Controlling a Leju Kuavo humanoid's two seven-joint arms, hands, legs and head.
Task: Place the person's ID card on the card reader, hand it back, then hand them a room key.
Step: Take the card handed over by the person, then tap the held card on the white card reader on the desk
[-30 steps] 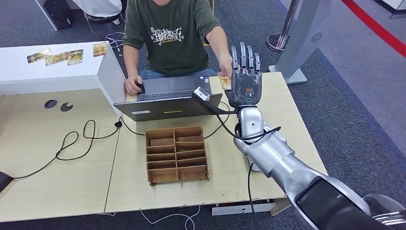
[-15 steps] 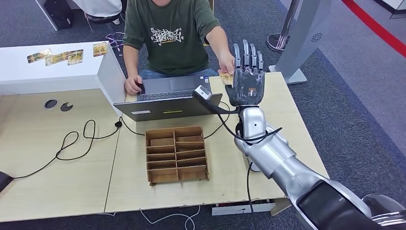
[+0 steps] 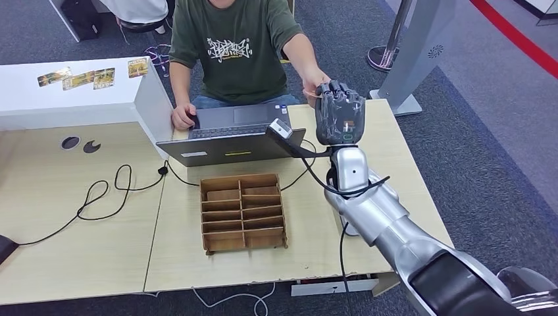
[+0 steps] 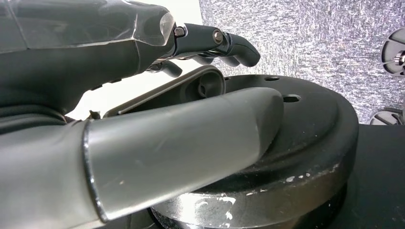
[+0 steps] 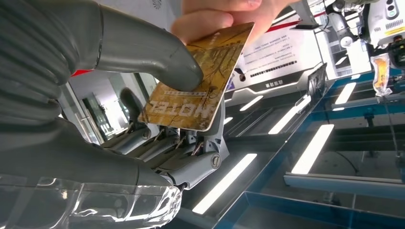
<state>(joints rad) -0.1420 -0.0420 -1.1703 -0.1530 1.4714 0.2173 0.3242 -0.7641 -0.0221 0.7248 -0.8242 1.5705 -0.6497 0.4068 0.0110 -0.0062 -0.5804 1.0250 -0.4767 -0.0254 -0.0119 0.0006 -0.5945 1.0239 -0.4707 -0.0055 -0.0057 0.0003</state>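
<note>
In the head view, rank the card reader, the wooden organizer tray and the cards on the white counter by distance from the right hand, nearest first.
1. Card reader, on the table under the right forearm.
2. Wooden organizer tray, nearer the robot, mid-table.
3. Cards on the white counter, far across on the robot's left.

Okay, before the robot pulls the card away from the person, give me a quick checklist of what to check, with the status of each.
1. Right hand closed on the card: ok, thumb presses it against the fingers.
2. Person's hand has let go: not ok, it pinches the card's far edge.
3. Card whole and flat: ok.
4. Card reader free to take the card: ok, nothing lies on it.
5. Cable under the right arm not snagged: cannot tell.
6. Left hand out of the way: ok, it hangs by the robot's side.
</note>
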